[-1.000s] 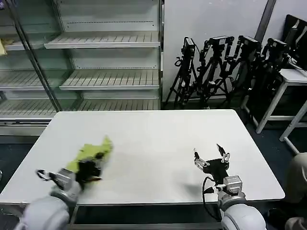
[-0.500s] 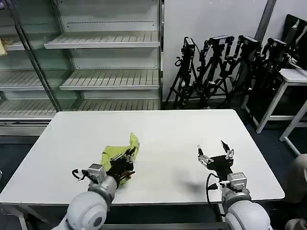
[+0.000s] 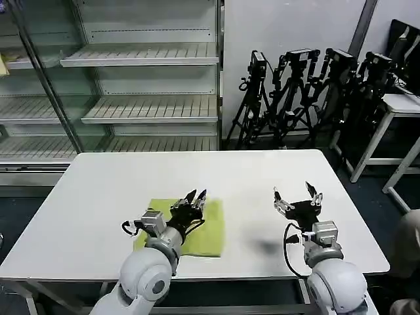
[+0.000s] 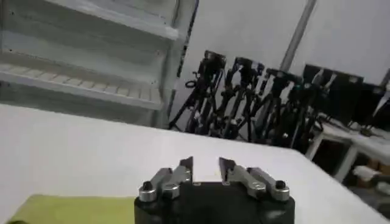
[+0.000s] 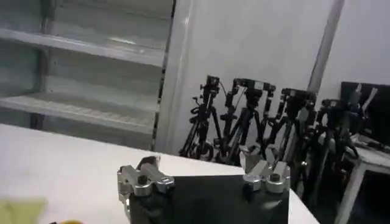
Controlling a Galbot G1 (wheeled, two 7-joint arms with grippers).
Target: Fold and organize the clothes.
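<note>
The clothes, one lime T-shirt [image 3: 211, 228], lie in a flat folded rectangle on the white table [image 3: 118, 177], near the front edge and left of centre. My left gripper [image 3: 195, 195] hovers over the shirt's far edge, open, with nothing between its fingers. The left wrist view shows that gripper [image 4: 206, 164] with a clear gap, and a strip of the shirt [image 4: 67, 210] beneath it. My right gripper [image 3: 296, 195] is held open above bare table to the right of the shirt, fingers spread wide. In the right wrist view the right gripper [image 5: 204, 170] is open, with a corner of the shirt [image 5: 18, 210] off to the side.
Metal shelving [image 3: 144, 59] stands behind the table on the left. A cluster of black camera tripods [image 3: 302, 92] stands at the back right. A small white side table [image 3: 394, 111] is at the far right. The table's far half and right side are bare.
My left arm swung rightwards with the bunched shirt. The shirt now lies flat on the table and the left gripper has let go. My right gripper rose slightly farther from the front edge.
</note>
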